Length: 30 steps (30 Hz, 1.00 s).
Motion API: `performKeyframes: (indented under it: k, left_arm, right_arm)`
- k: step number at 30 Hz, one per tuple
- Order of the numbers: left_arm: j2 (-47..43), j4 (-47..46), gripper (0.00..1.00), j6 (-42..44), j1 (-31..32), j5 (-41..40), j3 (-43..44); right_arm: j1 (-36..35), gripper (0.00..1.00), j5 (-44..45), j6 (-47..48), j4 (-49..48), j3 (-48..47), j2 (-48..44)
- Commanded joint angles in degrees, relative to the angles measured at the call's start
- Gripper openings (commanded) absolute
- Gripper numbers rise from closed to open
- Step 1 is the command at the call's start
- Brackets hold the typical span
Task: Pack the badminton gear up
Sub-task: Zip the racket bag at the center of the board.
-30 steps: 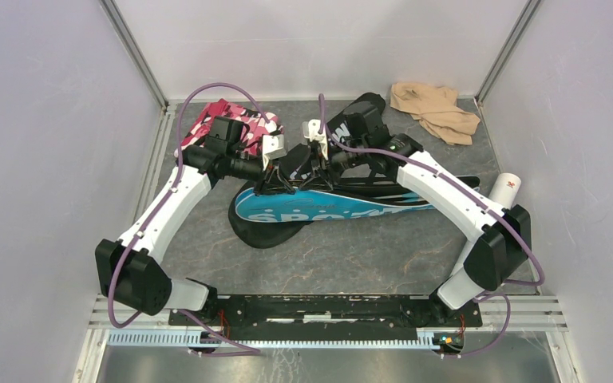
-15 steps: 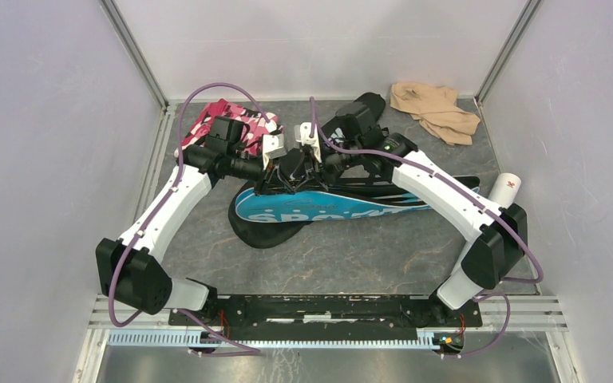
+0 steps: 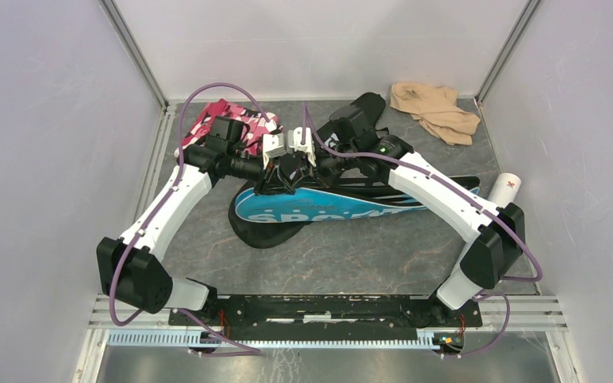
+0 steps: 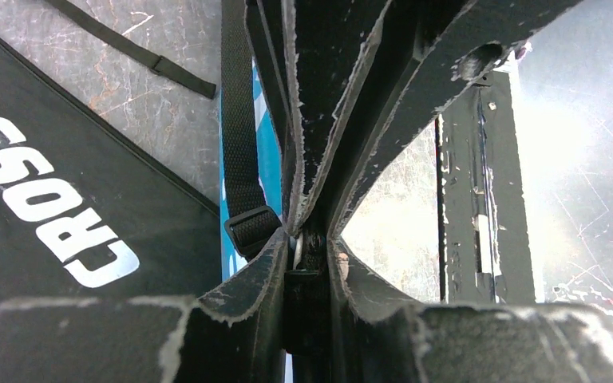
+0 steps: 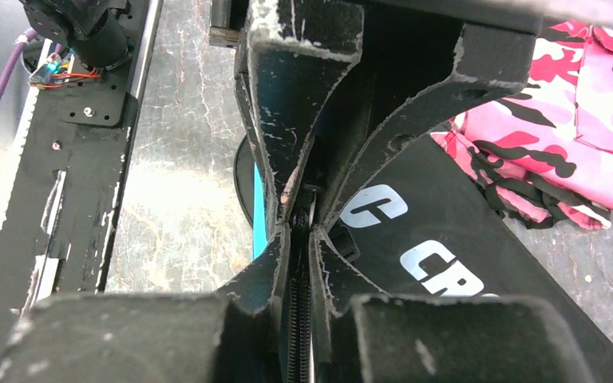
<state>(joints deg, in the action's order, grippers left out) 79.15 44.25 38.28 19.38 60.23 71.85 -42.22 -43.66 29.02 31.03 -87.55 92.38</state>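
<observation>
A: Overhead, the blue SPORT cover [image 3: 327,209] is lying mid-table over the black CROSSWAY cover [image 3: 267,235].
B: Wrist views are revealing more: left gripper [image 4: 313,227] and right gripper [image 5: 299,211] are each pinching its zipper edge [image 5: 297,319].

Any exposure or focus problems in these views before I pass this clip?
Top external: even light, sharp, no glare. Left wrist: right side washed out by glare off the table; left pincer fingers fill the middle, blue cover only a sliver, black cover lettering legible. Right wrist: bright sheen on the table at left, right pincer fingers crowd the frame; pink cloth crisp.
</observation>
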Motion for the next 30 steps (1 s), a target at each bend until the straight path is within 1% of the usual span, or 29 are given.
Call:
performKeyframes:
  k: [1, 5, 9, 11, 16, 20, 25, 30]
  left_arm:
    - [0.6, -0.5, 0.02, -2.0, -0.2, 0.4, 1.0]
    - [0.5, -0.4, 0.02, -2.2, -0.2, 0.2, 1.0]
    - [0.5, -0.4, 0.02, -2.2, -0.3, 0.1, 0.9]
    - [0.5, -0.3, 0.02, -2.2, -0.4, 0.2, 0.9]
    - [0.5, -0.2, 0.02, -2.2, -0.4, 0.3, 0.8]
    - [0.4, -0.2, 0.02, -2.2, -0.4, 0.6, 0.6]
    - [0.3, 0.1, 0.02, -2.2, -0.5, 0.8, 0.6]
    - [0.4, 0.4, 0.02, -2.1, -0.5, 1.2, 0.6]
  right_arm:
    - [-0.5, 0.1, 3.8, 0.4, -0.9, -2.0, -1.7]
    - [-0.3, 0.05, 4.9, 0.7, -1.1, -1.6, -2.7]
    - [0.8, 0.04, 3.4, 0.2, -1.8, -0.5, -3.5]
    - [2.0, 0.04, 1.5, -1.0, -2.6, 0.0, -3.7]
    - [5.6, 0.05, -6.5, -5.2, -4.7, 0.5, -3.0]
    - [6.5, 0.06, -11.9, -7.1, -5.6, 0.8, -1.8]
    - [6.8, 0.07, -15.3, -8.7, -7.0, 1.7, -0.7]
    - [7.8, 0.07, -19.3, -12.9, -10.8, 2.6, 0.0]
